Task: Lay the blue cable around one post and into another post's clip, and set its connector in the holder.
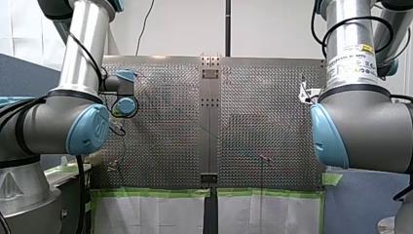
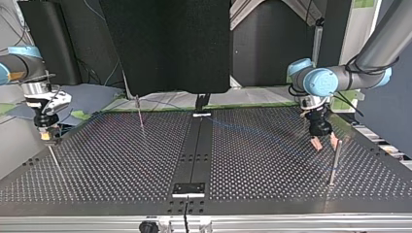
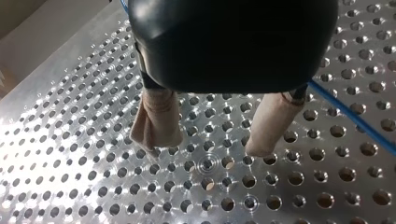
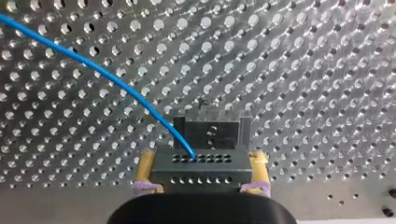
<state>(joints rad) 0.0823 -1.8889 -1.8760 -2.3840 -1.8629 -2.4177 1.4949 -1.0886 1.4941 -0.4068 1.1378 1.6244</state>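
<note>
Blue cable (image 4: 93, 70) — connector (image 4: 200, 171) in right tool (image 4: 201, 156)

right pincer (image 4: 203, 155): yellow pads pressed on both sides of the connector (image 4: 201, 171) | connector: grey block, two rows of holes | blue cable (image 4: 107, 77): enters far row, curves away over perforated worktop (image 4: 303, 70) | holder (image 4: 212, 130): grey bracket just ahead of connector

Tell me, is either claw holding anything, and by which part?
My right claw grips the grey plug by its two sides; my left claw is open and empty.
</note>
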